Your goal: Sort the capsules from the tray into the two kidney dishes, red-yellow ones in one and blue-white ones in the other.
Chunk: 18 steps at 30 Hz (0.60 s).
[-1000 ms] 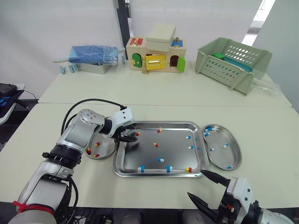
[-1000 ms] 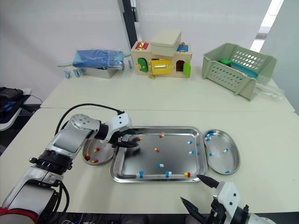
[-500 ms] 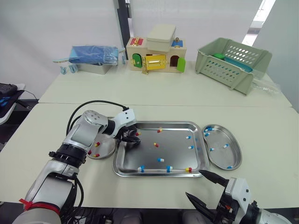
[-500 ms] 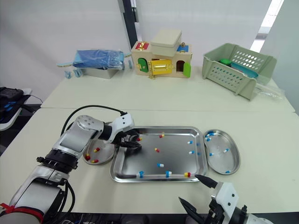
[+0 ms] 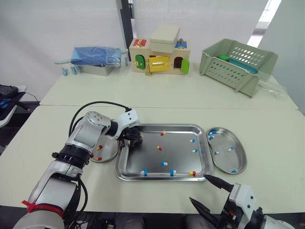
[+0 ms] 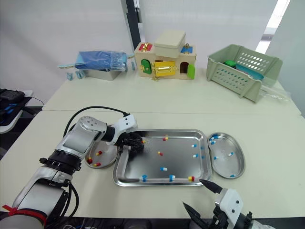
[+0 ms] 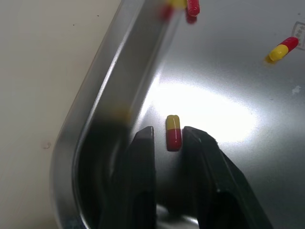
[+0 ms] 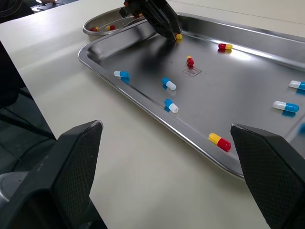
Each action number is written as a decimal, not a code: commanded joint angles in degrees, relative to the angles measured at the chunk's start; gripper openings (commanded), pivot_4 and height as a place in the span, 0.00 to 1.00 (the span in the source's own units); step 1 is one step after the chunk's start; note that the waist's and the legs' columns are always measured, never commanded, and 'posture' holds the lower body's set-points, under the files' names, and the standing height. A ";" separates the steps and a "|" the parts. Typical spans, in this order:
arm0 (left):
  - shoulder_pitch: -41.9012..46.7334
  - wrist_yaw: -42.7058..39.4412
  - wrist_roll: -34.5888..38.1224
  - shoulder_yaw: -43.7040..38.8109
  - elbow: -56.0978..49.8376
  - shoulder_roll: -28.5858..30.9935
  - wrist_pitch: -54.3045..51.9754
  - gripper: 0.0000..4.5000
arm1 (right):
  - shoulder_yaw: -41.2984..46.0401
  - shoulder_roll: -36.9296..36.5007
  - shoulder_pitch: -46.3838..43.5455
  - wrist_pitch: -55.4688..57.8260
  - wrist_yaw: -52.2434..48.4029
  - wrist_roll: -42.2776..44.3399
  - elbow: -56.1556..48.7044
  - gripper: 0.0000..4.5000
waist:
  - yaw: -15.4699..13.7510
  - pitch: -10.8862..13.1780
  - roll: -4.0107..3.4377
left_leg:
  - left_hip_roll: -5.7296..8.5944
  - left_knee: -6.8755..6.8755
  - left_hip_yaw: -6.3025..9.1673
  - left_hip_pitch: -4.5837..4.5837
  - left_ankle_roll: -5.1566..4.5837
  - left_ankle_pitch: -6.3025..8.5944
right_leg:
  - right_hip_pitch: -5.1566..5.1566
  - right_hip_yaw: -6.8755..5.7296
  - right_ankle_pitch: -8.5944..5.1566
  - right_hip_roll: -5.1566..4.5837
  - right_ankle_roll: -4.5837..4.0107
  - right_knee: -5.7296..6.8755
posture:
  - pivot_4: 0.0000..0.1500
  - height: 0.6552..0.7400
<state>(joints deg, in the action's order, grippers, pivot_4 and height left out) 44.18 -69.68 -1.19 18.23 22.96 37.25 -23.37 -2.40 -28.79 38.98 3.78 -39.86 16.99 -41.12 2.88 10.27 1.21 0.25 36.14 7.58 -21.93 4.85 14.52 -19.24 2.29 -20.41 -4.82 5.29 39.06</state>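
Silver arm (image 5: 88, 136), black cable (image 5: 95, 104), black left pincer (image 7: 170, 136)

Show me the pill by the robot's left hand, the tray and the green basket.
Red-yellow capsule (image 7: 173, 132): left wrist view, where its colours meet.
Tray (image 5: 178, 144): left eye view, bare floor.
Green basket (image 5: 226, 71): left eye view, holed side wall.

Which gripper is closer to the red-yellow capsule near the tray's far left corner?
Left. The left gripper straddles the red-yellow capsule, one finger either side. The right gripper hangs open beyond the tray's near right corner.
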 commanded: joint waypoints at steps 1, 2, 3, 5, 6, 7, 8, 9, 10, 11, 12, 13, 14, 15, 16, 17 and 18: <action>0.71 -0.62 -0.69 0.39 0.41 -0.08 0.34 0.01 | -0.07 0.12 0.32 -1.72 0.22 0.30 -0.85 1.00 | 0.00 0.00 0.00 | 0.00 0.00 0.01 0.00 0.00 0.00 | 0.00 0.00 0.00 0.00 0.00 0.00 | 1.00 1.00; 0.70 -0.80 -0.69 0.45 0.41 -0.04 0.55 0.01 | -0.08 0.07 0.34 -1.81 0.19 0.29 -0.79 1.00 | 0.00 0.00 0.00 | 0.00 0.00 0.00 0.00 0.00 0.00 | 0.00 0.00 0.00 0.00 0.00 0.00 | 1.00 1.00; 0.68 -0.93 -0.68 0.48 0.40 -0.03 0.68 0.01 | -0.08 0.02 0.38 -1.95 0.13 0.30 -0.69 1.00 | 0.00 0.00 0.00 | 0.00 0.00 0.00 0.00 0.00 0.00 | 0.00 0.00 0.00 0.00 0.00 0.00 | 1.00 1.00; 0.69 -1.05 -0.70 0.43 0.47 -0.05 0.90 0.01 | -0.08 -0.06 0.32 -2.03 0.09 0.33 -0.56 1.00 | 0.00 0.00 0.00 | 0.00 0.00 0.00 0.00 0.00 0.00 | 0.00 0.00 0.00 0.00 0.00 0.00 | 1.00 1.00; 0.63 -1.17 -0.64 0.34 0.36 -0.04 0.92 0.01 | -0.08 -0.09 0.24 -2.03 0.08 0.33 -0.52 1.00 | 0.00 0.00 0.00 | 0.00 0.00 0.00 0.00 0.00 0.00 | 0.00 0.00 0.00 0.00 0.00 0.00 | 1.00 1.00; 0.54 -1.36 -0.52 0.23 0.15 0.00 0.80 0.01 | -0.06 -0.11 0.17 -2.01 0.09 0.36 -0.51 1.00 | 0.00 0.00 0.00 | 0.00 0.00 0.00 0.00 0.00 0.00 | 0.00 0.00 0.00 0.00 0.00 0.00 | 1.00 1.00; 0.45 -1.55 -0.33 0.08 -0.17 0.05 0.67 0.01 | -0.02 -0.13 0.11 -2.03 0.06 0.40 -0.49 1.00 | 0.00 0.00 0.00 | 0.00 0.00 0.00 0.00 0.00 0.00 | 0.00 0.00 0.00 0.00 0.00 0.00 | 1.00 1.00; 0.38 -1.67 -0.18 -0.07 -0.55 0.16 0.57 0.01 | 0.02 -0.16 0.08 -2.09 0.01 0.44 -0.46 1.00 | 0.00 0.00 0.00 | 0.00 0.00 0.00 0.00 0.00 0.00 | 0.00 0.00 0.00 0.00 0.00 0.00 | 1.00 1.00; 0.33 -1.80 0.00 -0.27 -1.02 0.32 0.41 0.01 | 0.09 -0.19 0.08 -2.19 -0.08 0.52 -0.43 1.00 | 0.00 0.00 0.00 | 0.00 0.00 0.00 0.00 0.00 0.00 | 0.00 0.00 0.00 0.00 0.00 0.00 | 1.00 1.00; 0.31 -2.08 0.51 -0.72 -1.95 0.60 -0.36 0.01 | 0.26 -0.25 0.14 -2.40 -0.29 0.72 -0.41 1.00 | 0.00 0.00 0.00 | 0.00 0.00 0.00 0.00 0.00 0.00 | 0.00 0.00 0.00 0.00 0.00 0.00 | 1.00 1.00; 0.28 -2.35 1.10 -1.23 -3.00 0.94 -1.17 0.01 | 0.45 -0.32 0.24 -2.65 -0.55 1.01 -0.43 1.00 | 0.01 0.00 0.00 | 0.00 0.00 0.00 -0.01 0.00 0.00 | 0.00 0.00 0.00 0.00 0.00 0.00 | 1.00 1.00; 0.15 -2.70 1.82 -1.88 -4.23 1.38 -1.96 0.01 | 0.63 -0.47 0.37 -2.91 -0.99 1.45 -0.51 1.00 | 0.01 0.00 0.00 | 0.00 0.00 0.00 -0.01 0.00 0.00 | 0.00 0.00 0.00 0.00 0.00 0.00 | 1.00 1.00; -0.11 -3.07 2.66 -2.69 -5.69 2.04 -3.31 0.01 | 0.79 -0.82 0.51 -3.21 -1.65 1.89 -0.65 1.00 | 0.02 0.00 0.00 | 0.00 0.00 0.00 -0.02 0.00 0.00 | -0.01 0.00 0.00 0.00 0.00 0.00 | 1.00 1.00; -0.41 -3.33 3.26 -3.31 -6.89 2.67 -4.38 0.01 | 0.90 -1.14 0.62 -3.51 -2.23 2.22 -0.74 1.00 | 0.04 0.01 0.00 | 0.00 0.00 0.01 -0.02 0.00 0.00 | -0.01 0.00 0.00 0.00 0.00 0.00 | 1.00 1.00; -0.80 -3.47 3.81 -3.92 -8.11 3.46 -5.54 0.01 | 1.02 -1.50 0.72 -3.71 -2.85 2.56 -0.81 1.00 | 0.08 0.01 0.00 | 0.00 0.00 0.01 -0.02 0.00 0.00 | -0.02 0.00 0.00 0.00 0.00 0.00 | 1.00 1.00; -1.25 -3.48 4.30 -4.39 -9.25 4.22 -6.57 0.01 | 1.11 -1.94 0.86 -3.82 -3.40 2.80 -0.80 1.00 | 0.19 0.01 0.00 | -0.01 0.00 0.01 -0.02 0.00 0.00 | -0.02 0.00 0.00 0.00 0.00 0.00 | 1.00 1.00; -2.36 -3.66 5.21 -5.64 -11.33 5.99 -8.35 0.01 | 1.25 -2.99 0.94 -3.98 -4.59 3.05 -0.70 1.00 | 0.25 0.01 0.00 | -0.01 0.00 0.01 -0.02 0.00 0.00 | -0.02 0.00 0.00 0.00 0.00 0.00 | 1.00 1.00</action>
<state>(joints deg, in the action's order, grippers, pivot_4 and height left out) 42.50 -73.01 2.52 15.71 15.25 41.02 -29.60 -2.00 -30.91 39.41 1.46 -42.79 18.76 -40.79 3.13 10.27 1.21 0.24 36.13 7.59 -21.95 4.85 14.52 -19.25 2.29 -20.41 -4.82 5.29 39.06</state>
